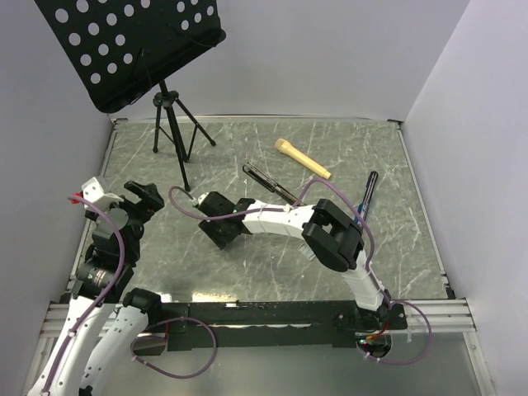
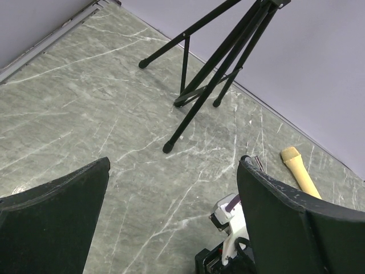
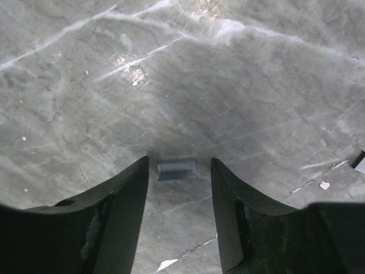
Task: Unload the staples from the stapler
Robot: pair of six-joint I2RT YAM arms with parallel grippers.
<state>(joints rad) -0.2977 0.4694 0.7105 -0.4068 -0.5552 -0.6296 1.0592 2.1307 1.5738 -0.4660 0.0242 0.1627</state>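
With the right jaws apart and straddling the staples (image 3: 176, 169), flat on the tabletop (image 3: 274, 85), centre over the strip, press low, then close gently to avoid skidding it. Leave the left jaws apart, hovering aside. Ignore the stapler (image 1: 268, 183), well apart farther back.

A grey-green marbled desk (image 1: 247, 136), streaked with pale veins, fills the top view between plain pale walls (image 1: 330, 58). At about 10 o'clock from the desk's middle stands a black music stand (image 1: 132, 45). Its perforated plate is tilted, and its tripod legs (image 1: 175, 136) are spread on the desk near the far edge. At about 1 o'clock lies a yellowish cylinder (image 1: 303, 158), its rounded end toward 10 o'clock and its other end toward 4 o'clock. Toward 3 o'clock a thin dark pen-like item (image 1: 368, 191) lies nearly along the 12-to-6 line. A tiny white scrap (image 3: 324, 185) lies on the desk in the right wrist view.
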